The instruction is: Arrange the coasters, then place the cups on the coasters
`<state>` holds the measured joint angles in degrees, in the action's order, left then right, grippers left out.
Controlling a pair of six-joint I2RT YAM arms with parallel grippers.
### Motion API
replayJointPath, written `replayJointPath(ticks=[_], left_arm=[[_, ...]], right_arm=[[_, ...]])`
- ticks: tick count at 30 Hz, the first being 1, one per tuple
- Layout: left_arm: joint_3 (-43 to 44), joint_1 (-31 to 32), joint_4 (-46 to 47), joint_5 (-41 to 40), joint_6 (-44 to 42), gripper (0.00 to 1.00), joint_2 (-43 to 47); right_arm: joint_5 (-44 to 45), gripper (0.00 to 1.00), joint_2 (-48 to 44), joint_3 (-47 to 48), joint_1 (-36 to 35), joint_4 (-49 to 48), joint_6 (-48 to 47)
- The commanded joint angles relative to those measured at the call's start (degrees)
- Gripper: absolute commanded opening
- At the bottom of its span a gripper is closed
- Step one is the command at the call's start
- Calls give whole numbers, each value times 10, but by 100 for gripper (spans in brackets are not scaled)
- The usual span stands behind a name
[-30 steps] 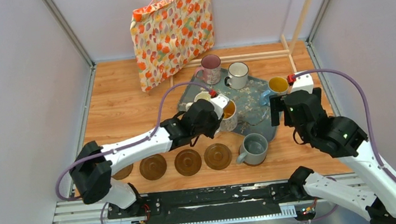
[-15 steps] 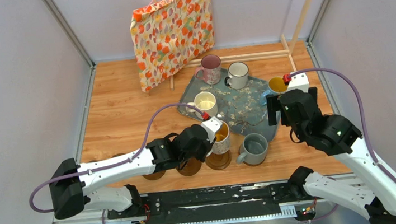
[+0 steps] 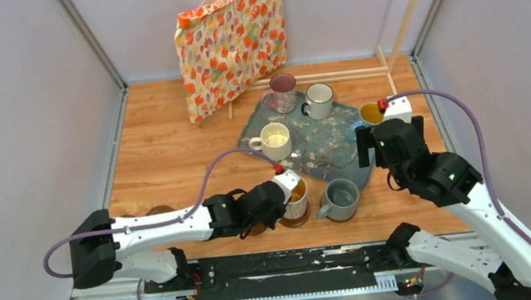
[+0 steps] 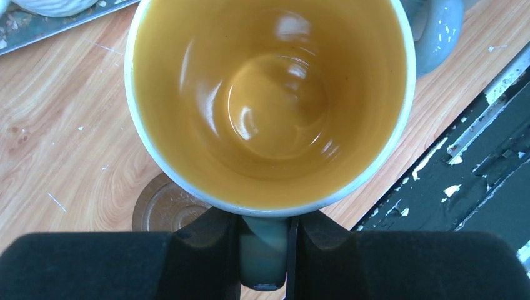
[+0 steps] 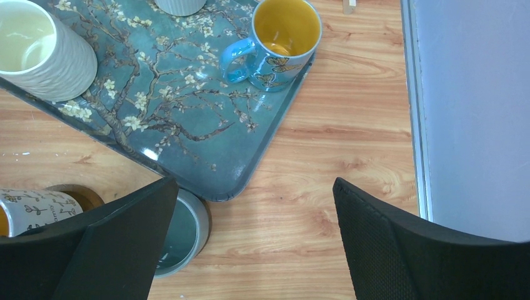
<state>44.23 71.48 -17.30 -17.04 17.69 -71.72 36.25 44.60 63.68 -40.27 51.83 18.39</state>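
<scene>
Left arm, now stretched low, has brought yellow-inside mug over a coaster, jaws clamped on handle; right jaws apart.

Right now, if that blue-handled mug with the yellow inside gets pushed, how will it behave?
The blue-handled butterfly mug looks like glazed ceramic, so it is probably rigid and breakable. Its glossy wall may slip in a grip. It stands at a corner of the blue floral tray, so a push might catch the rim and tip it.
</scene>
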Motion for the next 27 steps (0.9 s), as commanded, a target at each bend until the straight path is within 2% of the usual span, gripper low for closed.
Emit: replayJointPath(ticks=[1, 27], left_arm=[[12, 7, 57, -19, 13, 0, -8], [11, 21, 59, -16, 31, 0, -56]], right_arm=[[12, 100, -6, -6, -3, -4, 6], [9, 100, -17, -18, -3, -5, 9]])
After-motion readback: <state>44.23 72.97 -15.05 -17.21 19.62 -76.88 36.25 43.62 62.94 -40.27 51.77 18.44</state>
